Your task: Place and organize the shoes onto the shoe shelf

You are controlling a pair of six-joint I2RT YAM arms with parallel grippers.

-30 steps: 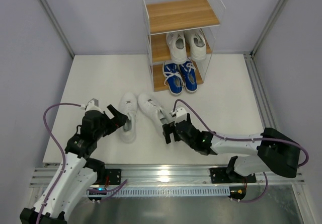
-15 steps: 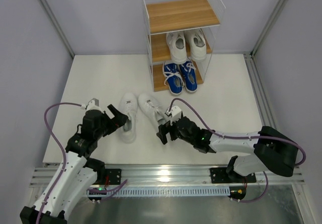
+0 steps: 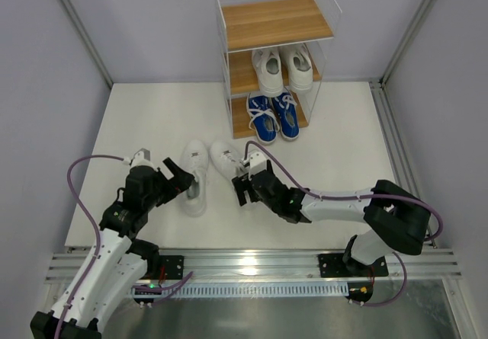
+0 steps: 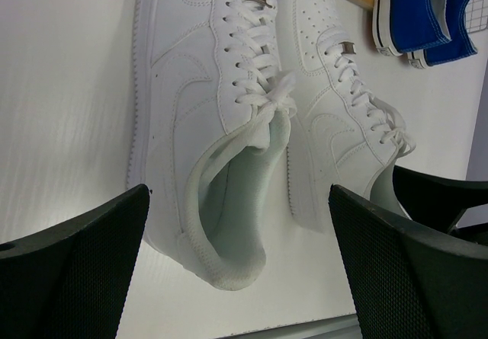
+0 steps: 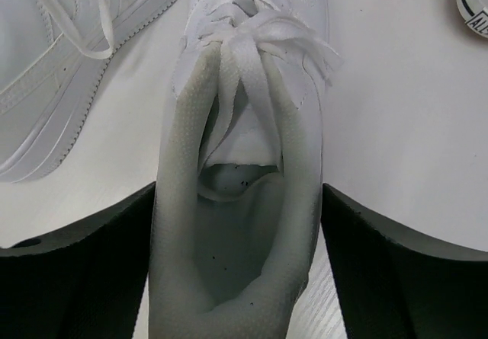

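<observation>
Right wrist view: my right fingers (image 5: 84,278) stand spread, one on each side of the heel of a white sneaker (image 5: 244,148); touching or just shy, I can't tell. Its long axis runs straight away from them, toe toward the shoe shelf (image 3: 278,23), on the bench (image 3: 152,118) at the shelf's near side. Left fingers (image 4: 76,263), also apart, sit behind the twin sneaker (image 4: 198,126), not around it. Right arm's move, I'd say.

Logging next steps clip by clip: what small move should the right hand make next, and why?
Probably close the right hand on the heel of the white shoe. Its open fingers flank the heel collar on both sides, so a grasp looks lined up, and the shoe shelf has its top board bare to receive it.
</observation>
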